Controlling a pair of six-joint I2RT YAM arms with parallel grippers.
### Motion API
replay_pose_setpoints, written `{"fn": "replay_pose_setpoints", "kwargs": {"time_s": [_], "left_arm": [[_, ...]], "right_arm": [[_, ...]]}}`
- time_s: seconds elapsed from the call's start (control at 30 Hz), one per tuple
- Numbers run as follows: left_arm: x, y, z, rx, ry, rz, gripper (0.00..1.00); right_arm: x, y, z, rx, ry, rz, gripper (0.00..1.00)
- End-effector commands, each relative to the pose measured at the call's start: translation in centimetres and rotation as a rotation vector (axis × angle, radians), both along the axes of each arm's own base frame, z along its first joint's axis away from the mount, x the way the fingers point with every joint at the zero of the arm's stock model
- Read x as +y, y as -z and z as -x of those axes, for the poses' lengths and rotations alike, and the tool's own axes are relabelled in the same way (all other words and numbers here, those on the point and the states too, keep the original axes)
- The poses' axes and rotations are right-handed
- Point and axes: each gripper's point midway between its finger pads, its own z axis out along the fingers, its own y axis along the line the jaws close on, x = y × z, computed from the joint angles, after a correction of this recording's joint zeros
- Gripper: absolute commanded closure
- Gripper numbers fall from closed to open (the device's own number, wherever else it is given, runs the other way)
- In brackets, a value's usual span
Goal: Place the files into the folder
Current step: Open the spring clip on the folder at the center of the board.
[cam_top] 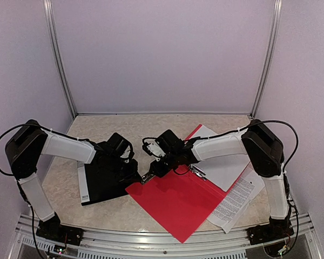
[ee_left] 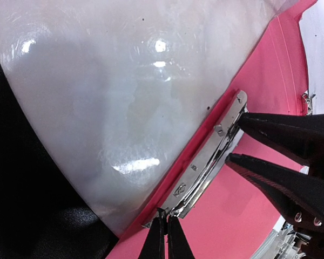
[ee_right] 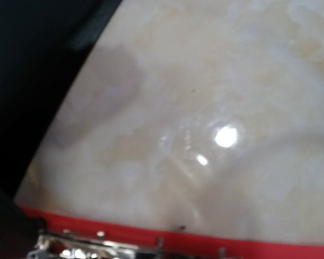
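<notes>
Left wrist view, items logged:

1. Folder (ee_left: pixel 248 216): red, lies open and flat on table (cam_top: pixel 151 127). Open face up, prob. so sheets can go straight in.
2. Metal clip (ee_left: pixel 205 167): runs along folder's edge. Looks like the part that must be lifted before any paper goes under it.
3. Left gripper (ee_left: pixel 164 232): fingers pressed together, tips at near end of clip. Prob. pinning the folder so it won't slide. Whether anything is nipped btwn them, cannot tell.
4. Right gripper (ee_left: pixel 233 138): fingers a little apart, both on the same long side of clip, near its far end, tips look to touch the metal. Firm squeeze or not: cannot tell. Placed to work the clip, I'd judge.
5. Files (cam_top: pixel 224 164): not all in folder yet. Blank sheet on folder's right half, printed sheet (cam_top: pixel 235 204) nearer the bases, seems to poke out from under the red. Both well apart from either gripper.
6. Black flat panel (cam_top: pixel 105 181): left of folder, meets its corner, under left arm. Purpose unclear.

Step in hand: clip prep; sheets untouched.
</notes>
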Motion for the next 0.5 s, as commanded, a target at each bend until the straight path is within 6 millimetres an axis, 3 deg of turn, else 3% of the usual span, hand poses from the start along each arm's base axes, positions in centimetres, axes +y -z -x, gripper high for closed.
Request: {"fn": "replay_pose_setpoints", "kwargs": {"time_s": [0.0,0.27,0.47], "left_arm": [[0.3,0.6,-0.2,-0.004,0.016,-0.019,1.0],[0.7,0.5,-0.3,-0.007,0.01,-0.019,1.0],[0.7,0.3,-0.4,-0.01,0.012,-0.015,1.0]], "right_arm": [[-0.2,1.8,0.9,-0.001,-0.018,0.07,0.78],[-0.7,3.4,1.3,0.01,-0.031,0.112,0.79],[-2.0,5.7,1.7,0.022,-0.029,0.183,0.86]]}}
